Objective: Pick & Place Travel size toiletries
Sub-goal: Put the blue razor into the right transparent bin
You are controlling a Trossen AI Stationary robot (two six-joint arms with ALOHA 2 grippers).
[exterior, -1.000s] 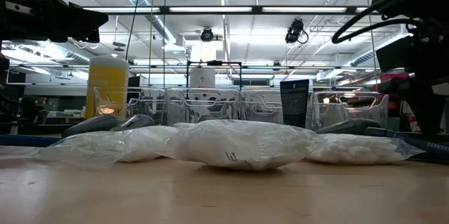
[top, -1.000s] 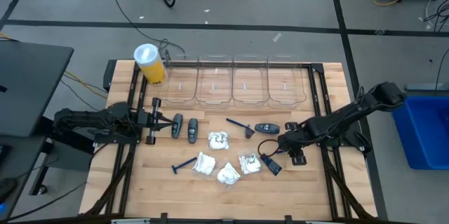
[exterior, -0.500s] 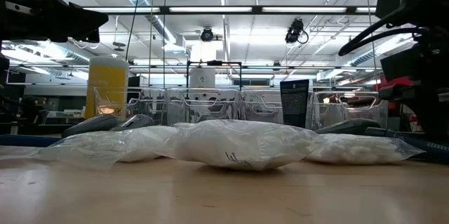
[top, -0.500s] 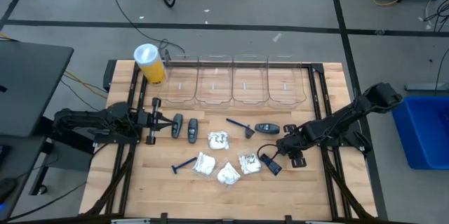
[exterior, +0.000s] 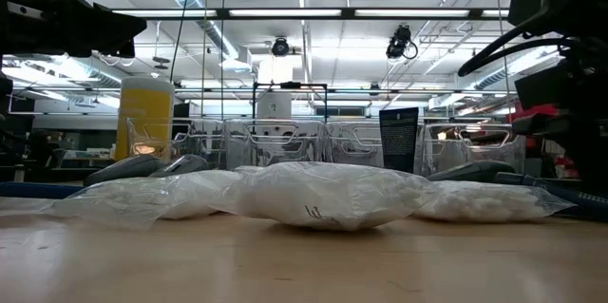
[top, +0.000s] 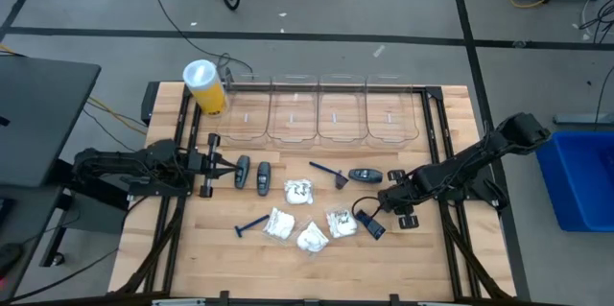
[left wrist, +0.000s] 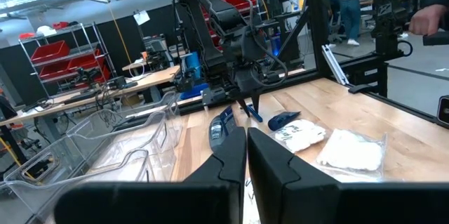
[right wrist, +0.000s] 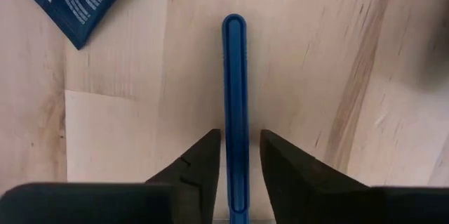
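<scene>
Straddling a blue razor handle (right wrist: 234, 104) lying flat on the table (top: 413, 258) with the right gripper (right wrist: 235, 155), fingers just beside it, not yet pinching. Left gripper (left wrist: 246, 155) resting closed, empty, left side.

razor (right wrist: 234, 97) blue | packets (top: 300, 191) white | cylinder (top: 204, 87) yellow

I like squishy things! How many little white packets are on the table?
4. One sits nearest the bins, one beside the blue razor, one nearest the table's front edge, one nearest the right gripper. None looks hidden.
</scene>
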